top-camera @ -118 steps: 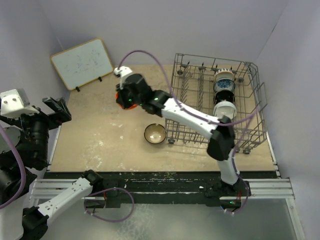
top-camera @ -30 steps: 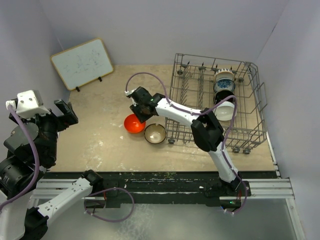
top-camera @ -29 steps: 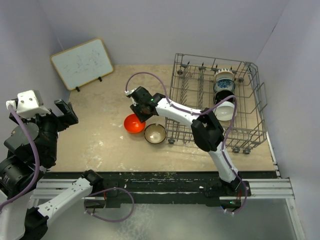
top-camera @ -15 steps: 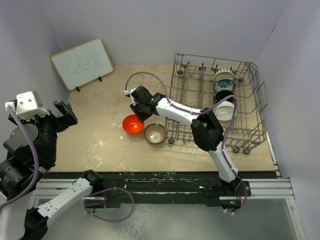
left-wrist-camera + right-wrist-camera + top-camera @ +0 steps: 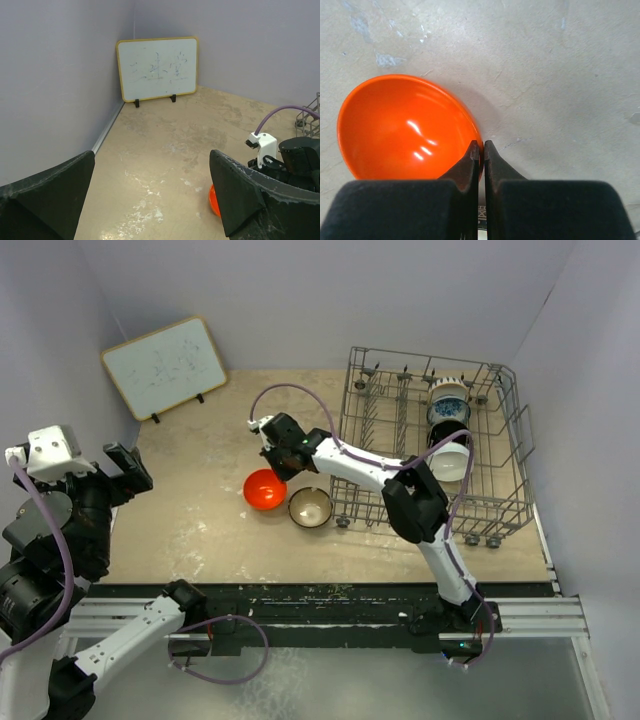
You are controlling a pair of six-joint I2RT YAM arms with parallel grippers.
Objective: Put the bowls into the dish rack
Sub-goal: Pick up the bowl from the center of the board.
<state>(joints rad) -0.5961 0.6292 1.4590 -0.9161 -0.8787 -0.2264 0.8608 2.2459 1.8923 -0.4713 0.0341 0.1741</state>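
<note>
An orange-red bowl (image 5: 263, 489) sits upright on the tan table, left of the dish rack (image 5: 352, 390). My right gripper (image 5: 280, 473) is shut on the bowl's near rim (image 5: 405, 127); in the right wrist view its closed tips (image 5: 481, 145) have one finger inside the rim and one outside. A brown bowl with cream inside (image 5: 311, 507) stands just right of it. In the rack stand a blue-and-white bowl (image 5: 449, 400), a black bowl (image 5: 443, 430) and a white bowl (image 5: 452, 460). My left gripper (image 5: 128, 468) hangs open at the far left (image 5: 152, 155), holding nothing.
A white board (image 5: 165, 365) leans against the back left wall (image 5: 157, 67). The purple cable (image 5: 290, 390) of the right arm loops over the table beside the rack. Walls close the table on the left, back and right.
The right gripper's jaws have shut on the orange-red bowl's rim, and the bowl has hardly moved. The left arm has sunk slightly and stays open.
</note>
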